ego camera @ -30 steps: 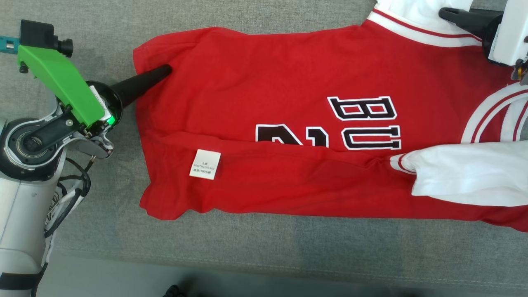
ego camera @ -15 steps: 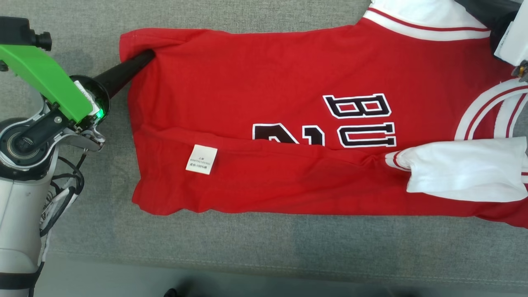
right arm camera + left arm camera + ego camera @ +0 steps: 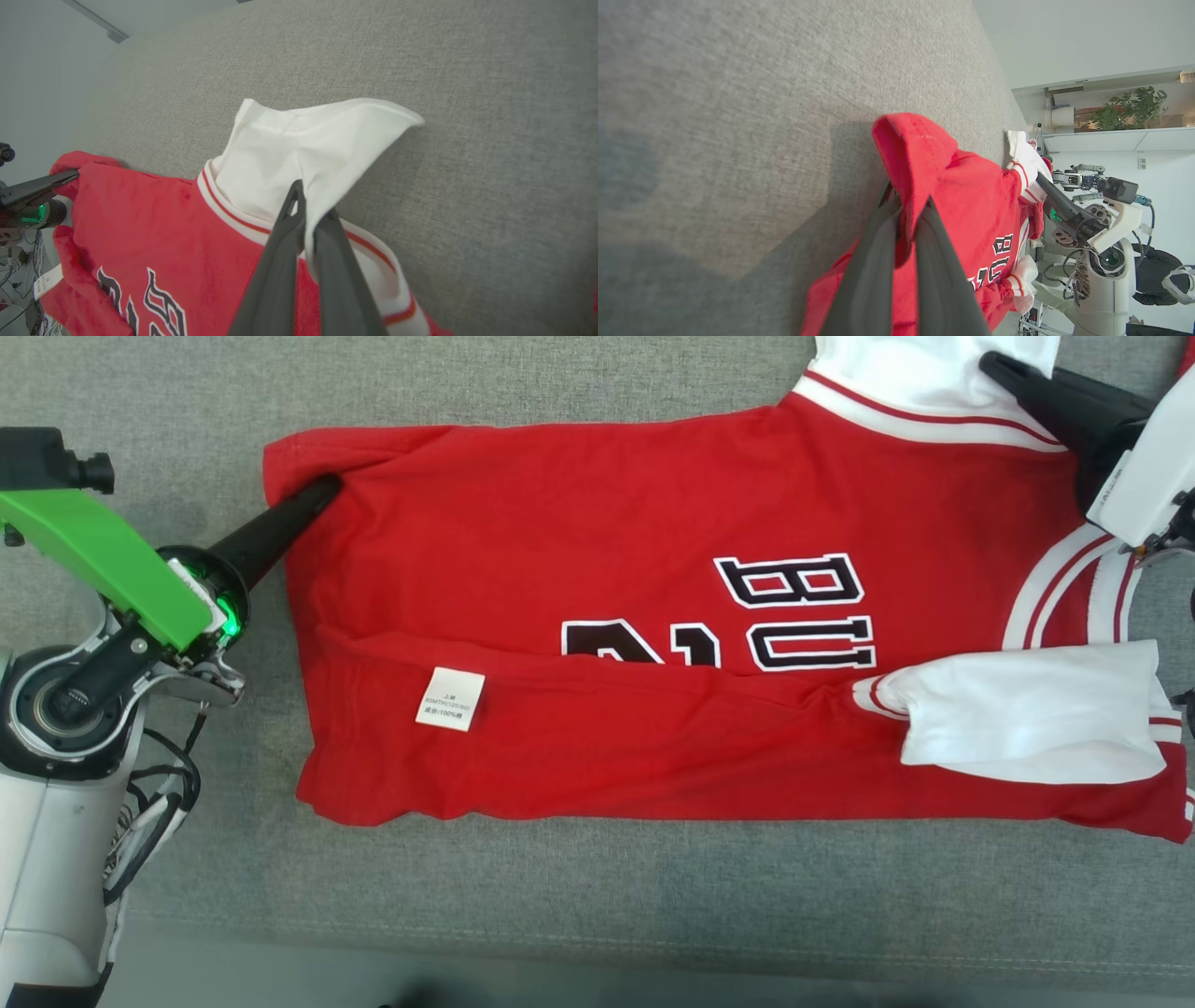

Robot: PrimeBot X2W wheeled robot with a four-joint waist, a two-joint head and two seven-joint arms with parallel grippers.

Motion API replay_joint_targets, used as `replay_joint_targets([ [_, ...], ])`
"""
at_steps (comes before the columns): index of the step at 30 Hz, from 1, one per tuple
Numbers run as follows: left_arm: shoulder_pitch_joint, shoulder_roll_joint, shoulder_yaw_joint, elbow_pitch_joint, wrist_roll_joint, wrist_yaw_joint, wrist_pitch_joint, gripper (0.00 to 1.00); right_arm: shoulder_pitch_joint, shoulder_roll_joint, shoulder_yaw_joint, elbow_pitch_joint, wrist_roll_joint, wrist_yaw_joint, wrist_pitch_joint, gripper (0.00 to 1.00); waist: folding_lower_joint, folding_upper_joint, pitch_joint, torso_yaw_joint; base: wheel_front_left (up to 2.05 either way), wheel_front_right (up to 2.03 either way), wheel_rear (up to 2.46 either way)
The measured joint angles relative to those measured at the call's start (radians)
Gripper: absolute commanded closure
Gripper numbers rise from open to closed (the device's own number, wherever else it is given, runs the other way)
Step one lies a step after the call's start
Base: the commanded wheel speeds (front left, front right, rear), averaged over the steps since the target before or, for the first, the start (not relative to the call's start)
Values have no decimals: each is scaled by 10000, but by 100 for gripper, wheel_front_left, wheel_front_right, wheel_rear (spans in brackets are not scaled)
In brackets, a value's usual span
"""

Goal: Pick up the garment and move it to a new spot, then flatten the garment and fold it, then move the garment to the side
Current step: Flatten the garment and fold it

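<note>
Our left gripper had its two dark fingers clenched on the garment. They pinched a fold of red cloth at the hem corner, which stood up in a small peak between them. Our right gripper was likewise clamped tight on the garment's white sleeve, near its red-and-white striped seam. The sleeve's free end was lifted off the grey cushion. Between the two grips we saw the jersey stretched sideways across the cushion, hem toward our left and shoulders toward our right. Its near edge was folded over the front, covering part of the black lettering and turning a white care label face up. The other white sleeve lay on that folded band, toward our right side.
</note>
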Motion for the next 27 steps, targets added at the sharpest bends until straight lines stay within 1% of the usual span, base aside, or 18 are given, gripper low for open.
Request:
replay_joint_targets([
  [2,77,-17,-2,0,2,-69,-27,100,9,-29,-77,-36,0,2,-128,100,0,0,-69,-19,0,0,0],
  [5,291,-38,-29,-44,77,-201,-155,100,135,-33,-119,-215,4,105,-311,100,0,0,-184,-33,0,0,0],
  [9,672,-121,19,-138,180,-389,-587,100,720,-21,-140,-548,12,268,-669,100,0,0,-432,-32,0,0,0],
  [11,872,-151,31,-174,213,-472,-738,100,981,10,-173,-709,102,282,-790,100,0,0,-550,-23,0,0,0],
  [16,1502,-240,73,-286,267,-560,-1093,100,1906,56,-81,-1035,205,353,-991,100,0,0,-880,-3,0,0,0],
  [27,2674,-284,217,-391,267,-604,-1615,100,3399,75,-115,-1496,366,332,-1300,100,0,0,-1576,-112,0,0,0],
])
